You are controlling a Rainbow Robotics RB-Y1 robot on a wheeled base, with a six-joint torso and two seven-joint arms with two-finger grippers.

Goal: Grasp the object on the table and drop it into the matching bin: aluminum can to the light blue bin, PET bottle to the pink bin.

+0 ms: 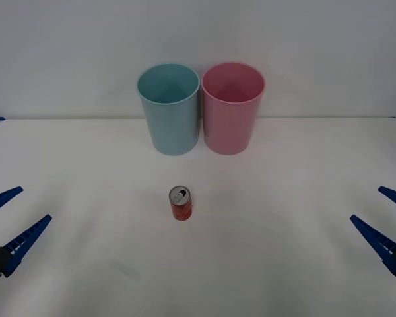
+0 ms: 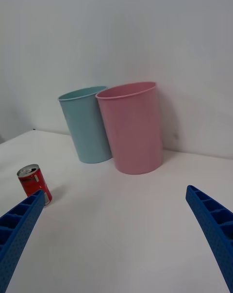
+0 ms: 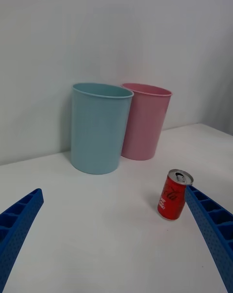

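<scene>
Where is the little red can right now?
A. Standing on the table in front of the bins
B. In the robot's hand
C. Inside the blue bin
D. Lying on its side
A: the red can stands upright on the table, in front of the blue bin and pink bin.

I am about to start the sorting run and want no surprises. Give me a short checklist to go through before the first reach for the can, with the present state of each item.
1. Red can upright on the table: ok.
2. Space around the can free for a grasp: ok.
3. Light blue bin upright, mouth open, behind the can: ok.
4. Pink bin beside it on the robot's right, easy to tell apart: ok.
5. Left tool open, at the table's left edge: ok.
6. Right tool open, at the right edge: ok.
</scene>
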